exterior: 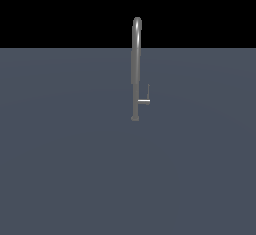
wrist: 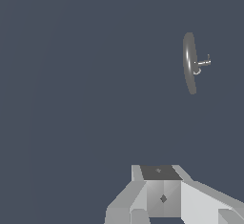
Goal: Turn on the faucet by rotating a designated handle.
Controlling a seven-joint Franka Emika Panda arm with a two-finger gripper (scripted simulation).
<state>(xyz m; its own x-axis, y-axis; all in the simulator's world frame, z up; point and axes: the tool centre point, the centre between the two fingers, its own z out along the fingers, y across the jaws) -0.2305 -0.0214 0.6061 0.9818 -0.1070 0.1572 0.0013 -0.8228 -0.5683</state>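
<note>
1. The gripper (wrist: 164, 204) is showing only in the wrist view, as a pale grey body at the frame's edge; its fingers are cut off, so how far it is open cannot be told, and nothing is seen held.
2. The faucet (exterior: 135, 69) is standing upright on the grey floor (exterior: 60, 169), well apart from the gripper.
3. The handle (exterior: 145, 99) is jutting from the lower pipe toward the exterior view's right, its thin pin pointing up.
</note>
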